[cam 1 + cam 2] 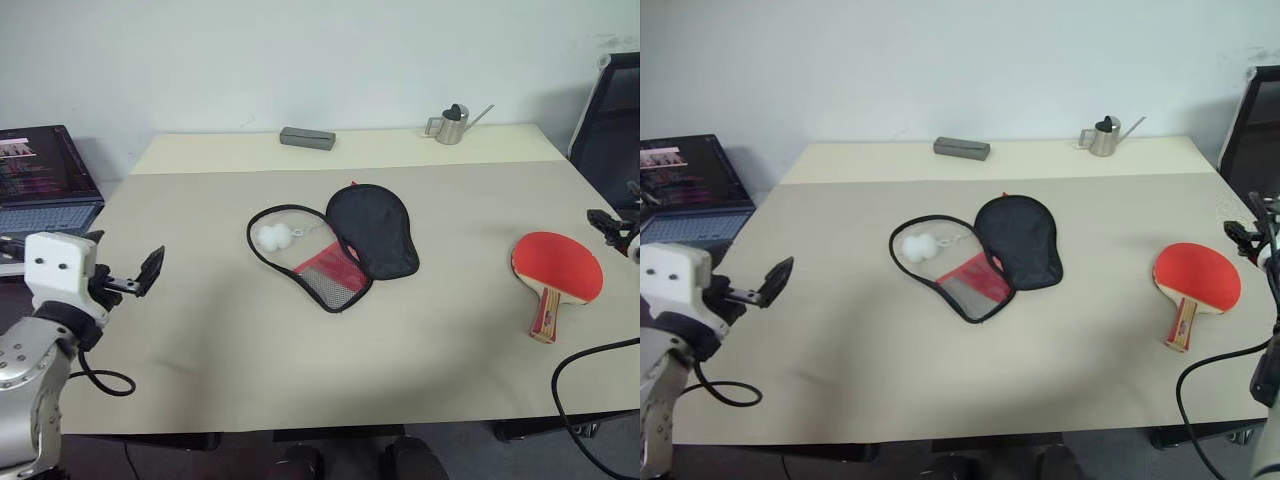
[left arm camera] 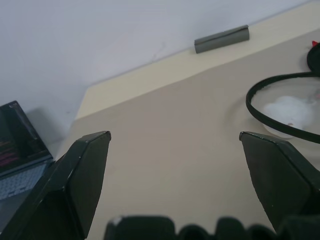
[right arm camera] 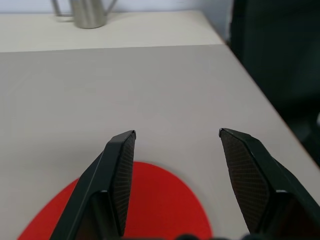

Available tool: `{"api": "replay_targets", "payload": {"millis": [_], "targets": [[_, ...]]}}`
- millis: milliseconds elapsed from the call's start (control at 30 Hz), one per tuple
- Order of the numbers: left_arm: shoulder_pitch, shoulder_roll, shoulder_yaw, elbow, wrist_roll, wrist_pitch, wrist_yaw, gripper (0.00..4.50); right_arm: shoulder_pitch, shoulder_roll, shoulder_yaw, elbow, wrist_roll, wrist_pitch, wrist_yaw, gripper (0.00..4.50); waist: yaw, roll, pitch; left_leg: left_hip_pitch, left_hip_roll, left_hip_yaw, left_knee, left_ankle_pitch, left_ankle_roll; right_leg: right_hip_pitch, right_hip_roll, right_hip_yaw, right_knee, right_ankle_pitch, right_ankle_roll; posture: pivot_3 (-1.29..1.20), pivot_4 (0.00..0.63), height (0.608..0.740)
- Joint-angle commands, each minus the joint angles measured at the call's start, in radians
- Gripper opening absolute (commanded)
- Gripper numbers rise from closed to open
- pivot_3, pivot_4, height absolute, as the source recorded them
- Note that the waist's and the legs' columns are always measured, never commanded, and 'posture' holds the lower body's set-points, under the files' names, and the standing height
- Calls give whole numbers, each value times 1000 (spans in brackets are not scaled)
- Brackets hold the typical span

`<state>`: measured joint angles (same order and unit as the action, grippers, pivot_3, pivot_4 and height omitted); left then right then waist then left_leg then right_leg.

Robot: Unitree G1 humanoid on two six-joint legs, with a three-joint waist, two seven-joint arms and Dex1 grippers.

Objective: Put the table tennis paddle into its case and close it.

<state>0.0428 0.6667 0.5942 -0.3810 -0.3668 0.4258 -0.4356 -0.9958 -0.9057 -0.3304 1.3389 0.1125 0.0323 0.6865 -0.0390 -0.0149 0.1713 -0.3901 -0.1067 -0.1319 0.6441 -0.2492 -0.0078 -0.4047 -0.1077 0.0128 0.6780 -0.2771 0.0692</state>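
The case [image 1: 375, 232] lies unzipped and spread flat at the table's middle, its black half on the right. Its other half [image 1: 330, 277] is red with mesh, and white table tennis balls lie in its pocket. The table tennis paddle [image 1: 557, 264] lies red face up near the right edge, with its wooden handle [image 1: 545, 314] pointing toward me. My right gripper [image 3: 177, 134] hovers open just above and right of the paddle's red face [image 3: 150, 210]. My left gripper [image 2: 175, 145] stands open over the table's left edge, well left of the case.
An open laptop [image 1: 40, 175] sits off the table's left side. A grey bar [image 1: 307, 138] and a small metal watering can [image 1: 452, 124] stand along the far edge. A black chair [image 1: 612, 120] is at the right. A black cable [image 1: 590, 400] loops near the front right corner.
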Motion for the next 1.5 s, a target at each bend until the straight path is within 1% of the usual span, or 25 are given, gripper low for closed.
{"api": "replay_targets", "payload": {"millis": [33,100,233,433,733,933,1067,1200,1400,1500], "targets": [[-3,5,45,8,-25,-28,-20,4500,-17,18,6,-49,12,-6,80,2917,0,0,0,0,0,0,0,0,0,0,0,0,0,0,0,0,150,740],[-10,6,50,15,-50,-21,-34,4500,-16,32,14,-61,11,-3,126,2917,1,0,0,0,0,0,0,0,0,0,0,0,0,1,0,0,150,740],[-10,2,38,30,-45,-31,-25,4500,-17,56,27,-84,16,12,206,2917,3,0,0,0,0,0,0,0,0,0,0,0,0,1,0,0,150,740],[-11,6,33,37,-43,-32,-27,4500,-30,65,21,-100,33,29,219,2917,3,0,0,0,0,0,0,0,0,0,0,1,0,1,0,0,150,740],[-26,70,14,46,-77,-8,-122,4500,-15,81,36,-132,48,52,295,2917,3,0,0,0,0,0,0,0,0,0,0,0,0,1,0,0,150,740],[-115,108,-24,107,-98,-4,-174,4500,-1,98,57,-197,55,100,398,2917,4,0,0,0,0,0,0,0,0,0,0,0,0,1,0,0,150,740],[-182,110,-66,115,-124,4,-202,4500,7,144,72,-274,71,154,442,2917,3,0,0,0,0,0,0,0,0,0,0,0,0,2,0,0,150,740],[-216,113,-107,124,-142,13,-244,4500,31,194,92,-364,92,216,458,2917,1,0,0,0,1,0,0,0,-1,-1,1,0,0,2,0,0,150,740],[-273,123,-158,161,-184,45,-325,4500,77,287,131,-509,121,321,451,2917,2,0,0,0,1,-1,1,1,-3,-1,1,0,0,2,0,0,150,740],[-301,123,-170,178,-208,66,-356,4500,88,333,149,-563,130,358,423,2917,1,0,0,0,0,-1,1,1,-3,-2,1,0,0,2,0,0,150,740]]}}
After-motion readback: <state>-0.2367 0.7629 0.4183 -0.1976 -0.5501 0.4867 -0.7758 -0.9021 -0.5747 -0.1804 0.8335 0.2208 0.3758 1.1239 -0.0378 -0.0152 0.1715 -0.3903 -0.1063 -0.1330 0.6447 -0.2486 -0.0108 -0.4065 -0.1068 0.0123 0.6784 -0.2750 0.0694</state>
